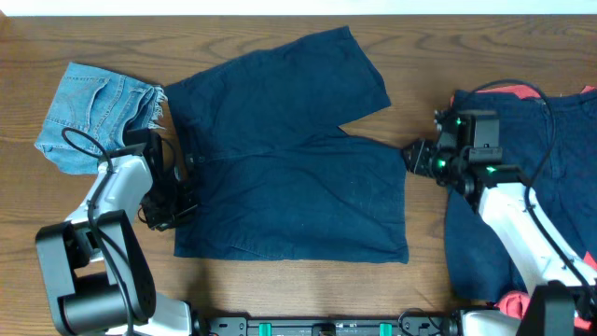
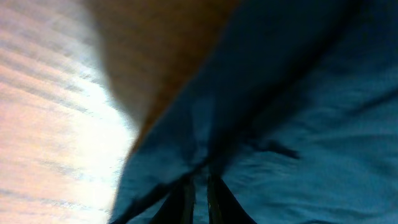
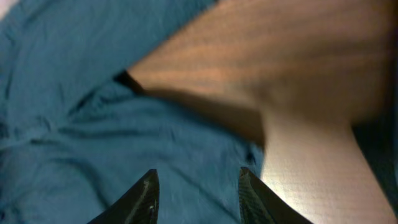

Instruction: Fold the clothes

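Note:
Dark navy shorts (image 1: 289, 159) lie spread flat in the middle of the wooden table, with the waistband to the left and the two legs to the right. My left gripper (image 1: 182, 194) is at the lower left of the waistband. In the left wrist view its fingers (image 2: 200, 183) are nearly together with a fold of the navy cloth (image 2: 298, 124) between them. My right gripper (image 1: 412, 155) is at the hem of the near leg. In the right wrist view its fingers (image 3: 198, 177) are spread wide over the cloth (image 3: 93, 143), holding nothing.
Folded light denim shorts (image 1: 93, 112) lie at the far left, just beyond my left arm. A pile of dark navy clothing (image 1: 550, 187) with red pieces (image 1: 511, 303) covers the right side, under my right arm. Bare wood (image 1: 420, 65) shows between.

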